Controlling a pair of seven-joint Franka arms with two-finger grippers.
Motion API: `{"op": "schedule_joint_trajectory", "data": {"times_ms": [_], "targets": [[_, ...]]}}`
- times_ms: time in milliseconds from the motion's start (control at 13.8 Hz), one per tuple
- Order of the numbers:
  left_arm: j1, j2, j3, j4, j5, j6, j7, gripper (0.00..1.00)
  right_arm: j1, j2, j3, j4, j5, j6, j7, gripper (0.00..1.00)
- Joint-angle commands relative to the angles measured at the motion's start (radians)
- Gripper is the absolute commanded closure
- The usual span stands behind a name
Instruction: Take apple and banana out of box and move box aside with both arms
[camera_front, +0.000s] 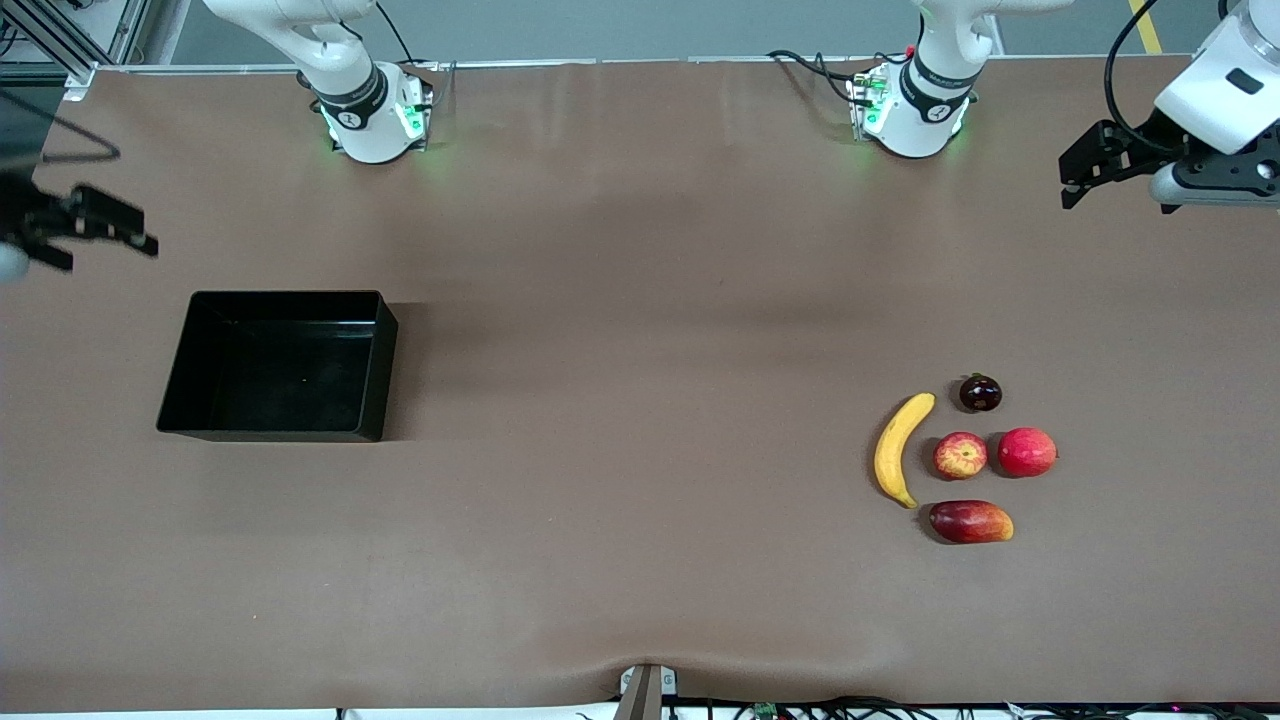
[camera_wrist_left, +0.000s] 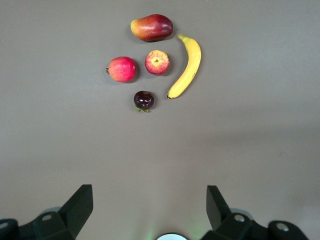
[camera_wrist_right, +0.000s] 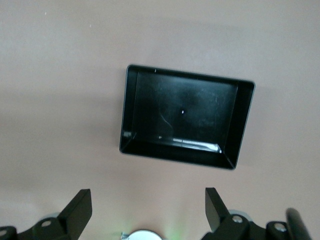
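Over the table's left-arm end, my left gripper (camera_front: 1068, 180) is hovering, jaws spread, holding nothing. My right gripper (camera_front: 140, 235) is hanging over the right-arm end, jaws apart too, empty. Box (camera_front: 280, 365) is sitting on the table near the right arm's end. Banana (camera_front: 898, 448) is lying just beside the apple (camera_front: 960, 455), toward the right arm's end.
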Motion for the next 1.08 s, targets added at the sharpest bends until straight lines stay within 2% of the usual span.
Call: {"op": "schedule_joint_trajectory", "data": {"times_ms": [0, 144, 361, 1011], "targets": [[0.019, -0.026, 0.000, -0.023, -0.038, 0.018, 0.008, 0.00, 0.012, -0.056, -0.004, -0.012, -0.049, -0.033, 0.007, 0.00], [0.019, -0.029, 0.000, -0.022, -0.064, 0.016, 0.008, 0.00, 0.006, -0.046, -0.005, 0.007, -0.057, -0.033, 0.005, 0.00], [0.019, -0.018, 0.000, -0.016, -0.062, 0.010, 0.011, 0.00, -0.003, 0.019, -0.008, 0.120, -0.075, -0.044, 0.013, 0.00], [0.039, 0.012, 0.016, 0.039, -0.050, -0.005, -0.008, 0.00, 0.002, 0.022, -0.010, 0.125, -0.063, -0.033, 0.005, 0.00]]}}
